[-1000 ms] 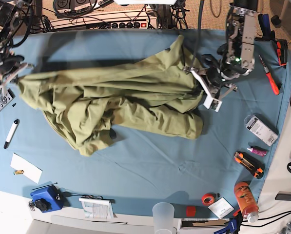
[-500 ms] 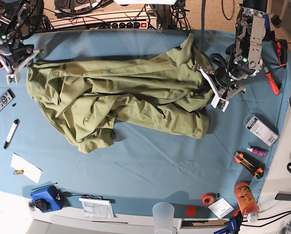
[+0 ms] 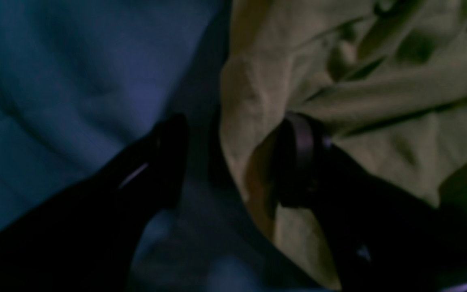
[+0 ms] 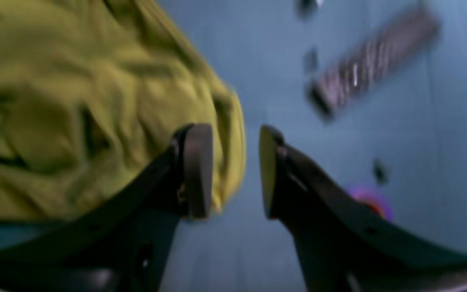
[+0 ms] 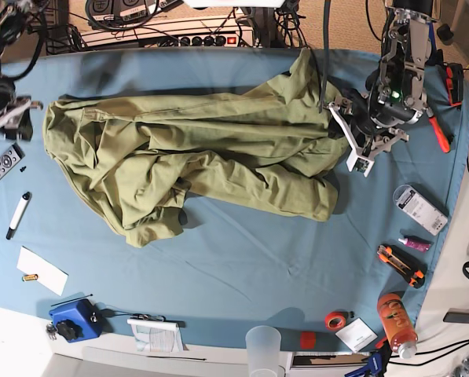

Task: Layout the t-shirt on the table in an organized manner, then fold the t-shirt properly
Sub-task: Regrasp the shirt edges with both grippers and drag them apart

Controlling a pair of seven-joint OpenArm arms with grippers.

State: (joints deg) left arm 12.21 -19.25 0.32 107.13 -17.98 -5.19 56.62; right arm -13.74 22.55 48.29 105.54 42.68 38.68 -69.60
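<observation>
Base view shows you the t-shirt (image 5: 195, 169) lying crumpled across the table (image 5: 242, 267); left gripper (image 5: 350, 140) and right gripper (image 4: 233, 170) gape empty at opposite ends, likely regrasping to spread it.

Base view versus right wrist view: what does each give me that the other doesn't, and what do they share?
Base only: the whole crumpled t-shirt spread across the table, the left claw at its edge, plus clutter such as a white marker and an orange bottle.

Right wrist only: a close look at the right claw, its jaws apart with the shirt's edge lying on the table below.

Both: olive shirt fabric, teal table cloth and the grey remote.
</observation>
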